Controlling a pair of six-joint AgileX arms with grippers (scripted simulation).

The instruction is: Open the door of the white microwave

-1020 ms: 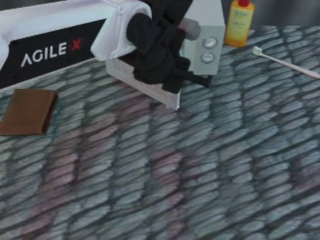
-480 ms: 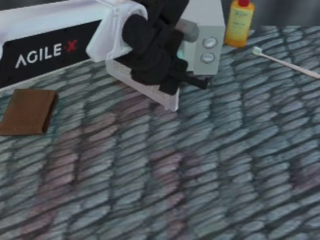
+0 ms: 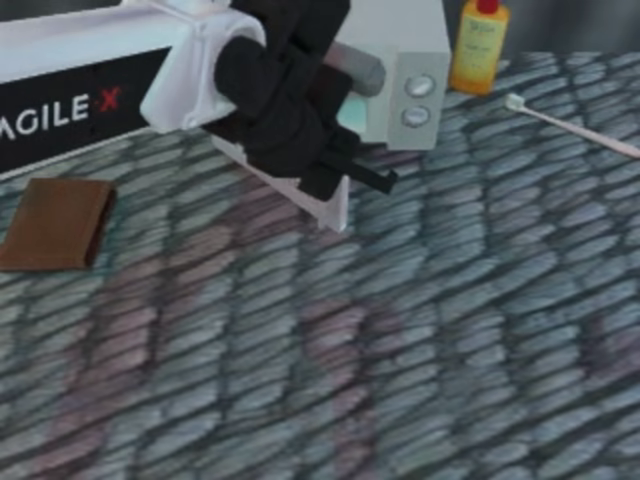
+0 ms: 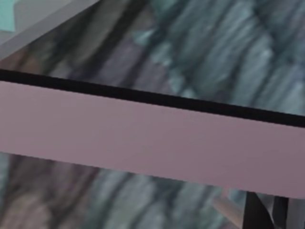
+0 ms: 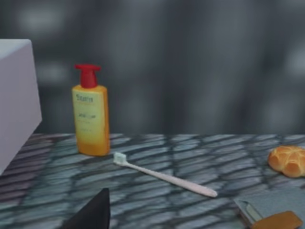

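1. At the far edge of the table, toward the middle of the top view, the white microwave is standing with its two grey knobs facing forward.
2. Its door is hanging swung outward from the front, angling away toward the left side, with a sliver of pale teal interior showing behind it.
3. Reaching in from the left, the left arm is covering much of the door, and the left gripper is sitting right at the door's free edge.
4. Its black fingers are pressing close around that edge, probably clamped on the handle strip, though the wrist is hiding the actual contact.
5. Close up in the left wrist view, a flat pinkish band, likely the door's edge, is crossing the whole picture over the patterned tabletop.
6. Beside the microwave on the right, an orange bottle with a red cap is standing upright, and a toothbrush is lying near it.
7. Near the left side, a brown wallet is lying flat.
8. Farther off in the right wrist view, a bread roll is sitting on the table; I cannot tell how the right gripper's fingers are set.
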